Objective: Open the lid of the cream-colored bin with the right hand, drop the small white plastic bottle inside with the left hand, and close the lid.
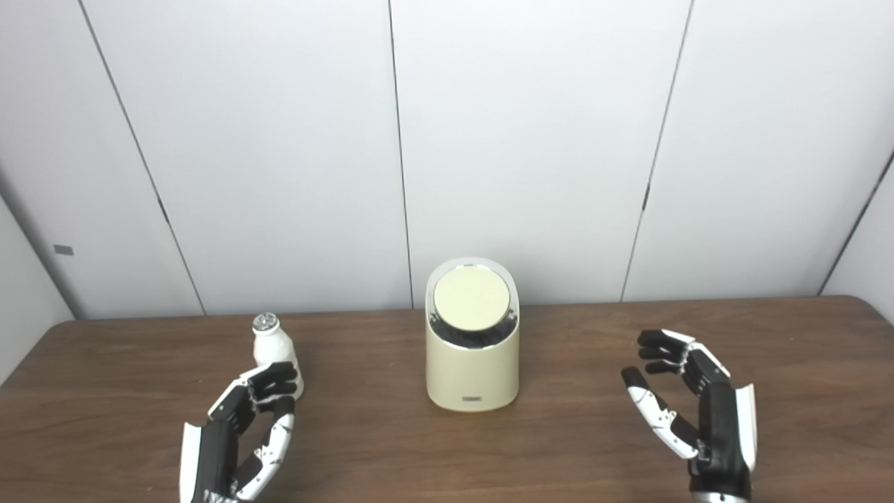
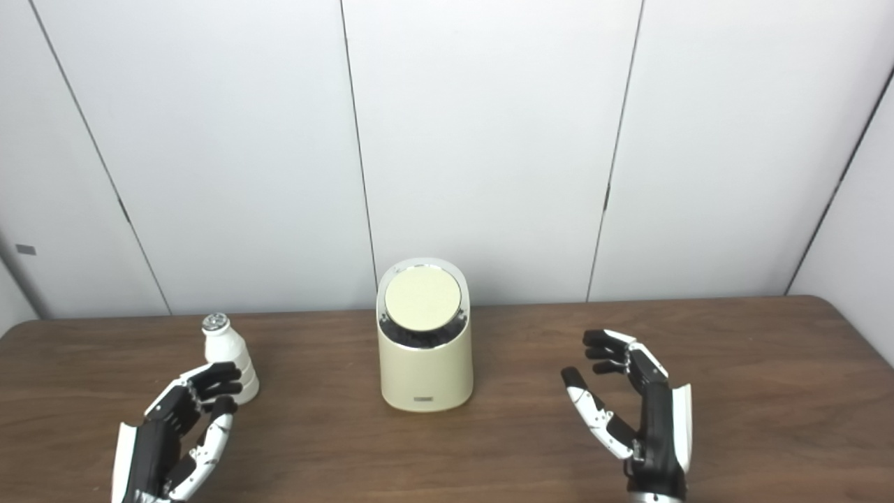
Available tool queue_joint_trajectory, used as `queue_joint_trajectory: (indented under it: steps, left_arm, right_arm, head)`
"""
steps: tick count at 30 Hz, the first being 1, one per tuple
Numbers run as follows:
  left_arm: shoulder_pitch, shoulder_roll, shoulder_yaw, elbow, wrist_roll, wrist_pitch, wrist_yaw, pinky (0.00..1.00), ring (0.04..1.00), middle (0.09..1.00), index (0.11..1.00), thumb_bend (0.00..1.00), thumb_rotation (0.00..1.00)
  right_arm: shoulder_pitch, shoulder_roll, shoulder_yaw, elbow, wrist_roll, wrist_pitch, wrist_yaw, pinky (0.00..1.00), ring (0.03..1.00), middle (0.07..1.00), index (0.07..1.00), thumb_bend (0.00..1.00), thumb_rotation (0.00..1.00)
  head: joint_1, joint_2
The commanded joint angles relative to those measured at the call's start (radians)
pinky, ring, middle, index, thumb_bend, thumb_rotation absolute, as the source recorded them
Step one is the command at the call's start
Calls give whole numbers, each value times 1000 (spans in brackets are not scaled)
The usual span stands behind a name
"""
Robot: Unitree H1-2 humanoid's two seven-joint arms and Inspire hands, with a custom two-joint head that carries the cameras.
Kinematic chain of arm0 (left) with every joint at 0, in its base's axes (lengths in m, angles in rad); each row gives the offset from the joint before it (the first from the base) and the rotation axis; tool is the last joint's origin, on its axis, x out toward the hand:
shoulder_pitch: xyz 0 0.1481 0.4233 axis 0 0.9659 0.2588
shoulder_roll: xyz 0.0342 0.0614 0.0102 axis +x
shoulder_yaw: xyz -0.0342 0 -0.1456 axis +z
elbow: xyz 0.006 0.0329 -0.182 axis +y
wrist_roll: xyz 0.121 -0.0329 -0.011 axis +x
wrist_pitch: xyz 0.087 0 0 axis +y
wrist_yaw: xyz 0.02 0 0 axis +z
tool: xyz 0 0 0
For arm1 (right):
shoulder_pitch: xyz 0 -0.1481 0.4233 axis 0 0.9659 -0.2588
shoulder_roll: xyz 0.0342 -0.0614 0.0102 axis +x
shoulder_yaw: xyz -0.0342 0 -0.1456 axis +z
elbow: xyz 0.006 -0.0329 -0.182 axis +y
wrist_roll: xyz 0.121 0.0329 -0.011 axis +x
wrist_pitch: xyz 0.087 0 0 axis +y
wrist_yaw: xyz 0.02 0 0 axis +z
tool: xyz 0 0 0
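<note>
Small white plastic bottle (image 1: 274, 353): upright on table, left of bin, silvery cap on top. Likely light, rigid, smooth-walled; may tip easily. Best hold: around ribbed body, below cap.
Cream-colored bin (image 1: 473, 363): table centre, upright, stable-looking. Round lid (image 1: 470, 296): shut, tilted toward camera, chrome rim; probably hard, slick.
Left hand (image 1: 241, 433): empty, fingers loosely curled, just before bottle; contact unclear.
Right hand (image 1: 691, 409): empty, fingers spread, well apart from bin.
Wooden table (image 1: 559, 447).

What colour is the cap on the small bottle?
Silver, shiny metallic, on the white bottle; the cap shows best in the left eye view.
</note>
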Motion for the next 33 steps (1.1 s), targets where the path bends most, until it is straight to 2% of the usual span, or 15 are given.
queue_joint_trajectory:
  steps: [1,5,7,9,10,11,15,18,22,29,33]
  left_arm:
    - [-24,7,0,-13,-4,-36,3,563,658,693,697,243,257]
    - [-25,9,0,-12,-11,-35,0,562,658,695,696,254,254]
    - [-26,11,1,-9,-4,-37,1,562,659,696,699,252,263]
    - [-28,10,2,-5,4,-38,4,563,661,696,699,248,272]
    - [-28,10,2,-5,6,-36,6,565,662,695,698,251,289]
    - [-28,8,3,-3,10,-38,9,564,662,695,698,252,292]
    - [-27,7,4,0,15,-42,12,561,658,692,694,251,301]
    - [-26,9,2,-1,10,-41,9,561,659,692,695,250,297]
    - [-22,8,1,-5,1,-37,4,567,661,695,697,250,292]
    - [-20,5,0,-9,-8,-34,0,571,663,694,697,255,287]
    - [-20,3,0,-7,-4,-35,3,576,664,694,696,252,293]
  right_arm:
    - [9,-1,9,-50,12,18,38,525,611,639,638,309,308]
    - [-20,7,15,-154,12,129,97,522,611,642,632,345,297]
    - [-45,0,22,-203,-7,209,137,536,635,664,657,400,364]
    - [-76,-18,34,-247,-45,307,186,602,694,721,723,596,573]
    - [-94,-25,40,-264,-66,352,205,665,739,762,766,739,678]
    - [-117,-31,45,-274,-78,388,221,673,745,767,772,758,690]
    - [-193,-34,63,-295,-112,511,270,751,835,855,852,972,785]
    - [-239,-35,79,-309,-134,576,299,784,869,889,886,999,811]
    - [-318,-20,104,-301,-165,627,307,742,853,899,899,1000,799]
    - [-407,13,138,-245,-208,671,302,776,905,947,943,996,575]
    - [-446,13,195,-188,-291,711,301,764,901,953,938,997,491]
  head:
    - [0,1]
    - [-15,1]
    - [-16,0]
    - [-15,-1]
    - [-15,-1]
    - [-14,-2]
    - [-15,-3]
    - [-15,-1]
    - [-11,1]
    - [-6,2]
    - [-4,2]
